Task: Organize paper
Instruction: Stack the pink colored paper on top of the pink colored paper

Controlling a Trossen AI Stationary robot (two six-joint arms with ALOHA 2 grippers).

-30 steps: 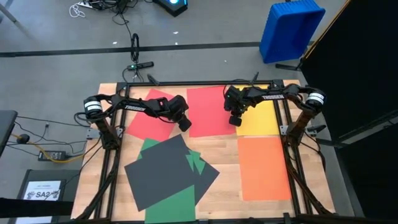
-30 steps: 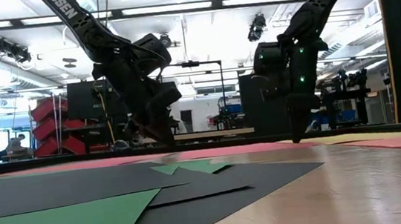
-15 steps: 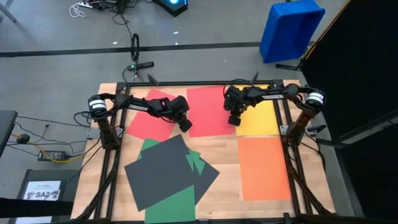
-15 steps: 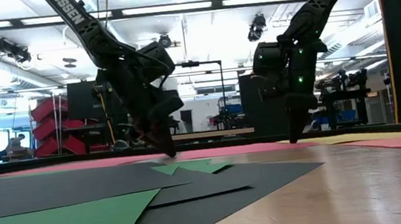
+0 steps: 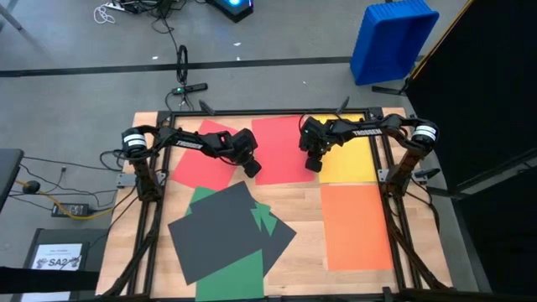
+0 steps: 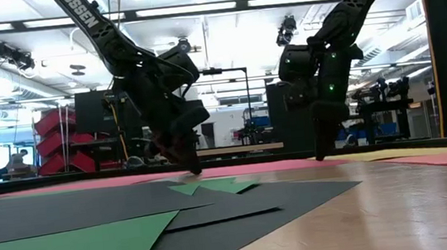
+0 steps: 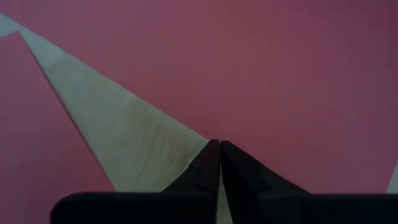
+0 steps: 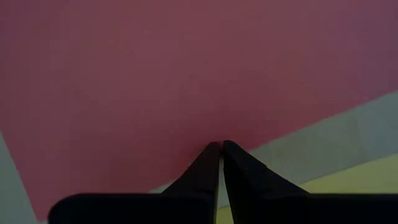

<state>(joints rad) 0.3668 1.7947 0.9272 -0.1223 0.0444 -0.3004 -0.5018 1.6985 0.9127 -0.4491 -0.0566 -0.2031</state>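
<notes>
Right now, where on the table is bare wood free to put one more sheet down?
Bare wood lies between the dark pile and the orange sheet. The far edge is crowded: red sheets, yellow sheet, and both grippers, left and right.

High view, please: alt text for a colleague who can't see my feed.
Seen from above, both dark arms reach inward over a wooden table, the shut left gripper and shut right gripper at either side edge of a straight red paper sheet. A tilted red sheet, yellow sheet and orange sheet lie flat; dark grey sheets overlap green sheets.
</notes>
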